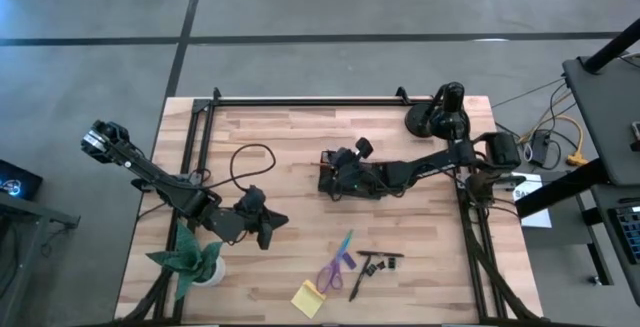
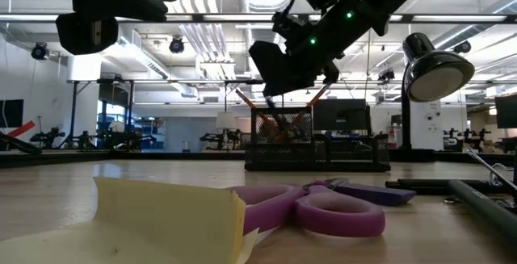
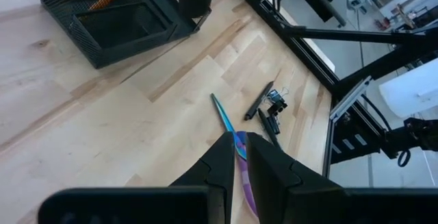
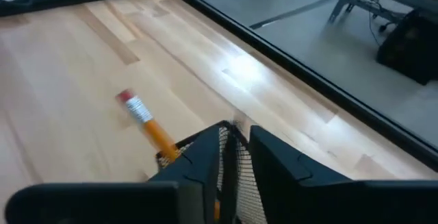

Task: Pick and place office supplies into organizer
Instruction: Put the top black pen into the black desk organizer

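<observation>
The organizer (image 1: 330, 179) is a black mesh tray in the middle of the table, also seen in the low view (image 2: 315, 152). My right gripper (image 1: 332, 167) hangs over it, fingers slightly apart (image 4: 236, 133). An orange pencil (image 4: 147, 125) leans out of the mesh, eraser end up, beside one finger. Purple-handled scissors (image 1: 335, 267), a yellow sticky-note pad (image 1: 308, 298), a black pen (image 1: 360, 282) and small black clips (image 1: 385, 261) lie near the front edge. My left gripper (image 1: 272, 223) hovers shut at the left, above the table, with the scissors' blade (image 3: 227, 122) ahead of it. My right gripper stands right at the orange pencil's shaft (image 4: 164, 145), which runs down behind one finger (image 4: 198, 155) into the organizer. That finger hides the spot, so I cannot tell whether the fingers touch the pencil.
A black desk lamp (image 1: 440, 115) stands at the far right and a green paper plant (image 1: 190, 257) at the front left. A black cable (image 1: 245, 157) loops over the table left of the organizer. Bare wood lies between the organizer and the supplies.
</observation>
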Robot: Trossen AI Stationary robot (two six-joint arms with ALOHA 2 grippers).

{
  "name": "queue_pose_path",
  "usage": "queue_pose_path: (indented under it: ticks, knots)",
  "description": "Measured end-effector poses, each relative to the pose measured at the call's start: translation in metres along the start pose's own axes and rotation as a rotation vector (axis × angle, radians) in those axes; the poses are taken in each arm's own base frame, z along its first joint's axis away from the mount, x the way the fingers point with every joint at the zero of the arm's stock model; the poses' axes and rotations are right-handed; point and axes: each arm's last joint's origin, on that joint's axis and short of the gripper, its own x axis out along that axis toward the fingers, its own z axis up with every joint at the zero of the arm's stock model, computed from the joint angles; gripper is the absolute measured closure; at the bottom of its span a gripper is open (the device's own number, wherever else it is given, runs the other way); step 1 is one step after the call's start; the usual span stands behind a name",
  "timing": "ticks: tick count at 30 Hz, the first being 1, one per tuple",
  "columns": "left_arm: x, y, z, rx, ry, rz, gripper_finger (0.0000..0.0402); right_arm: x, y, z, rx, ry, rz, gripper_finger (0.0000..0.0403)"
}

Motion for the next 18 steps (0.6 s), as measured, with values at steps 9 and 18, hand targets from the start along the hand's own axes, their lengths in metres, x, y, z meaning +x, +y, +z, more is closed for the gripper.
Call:
queue_pose_path:
  ticks: [9,18]
  knots:
    - [0.0,0.0,0.0,-0.011,-0.002,-0.004,0.0378,-0.028,0.013,0.008,-0.102,0.049,0.041,0.028]
    - [0.0,-0.001,0.001,-0.017,-0.005,-0.012,0.0378,-0.118,0.007,-0.005,-0.29,0.388,0.349,0.0251]
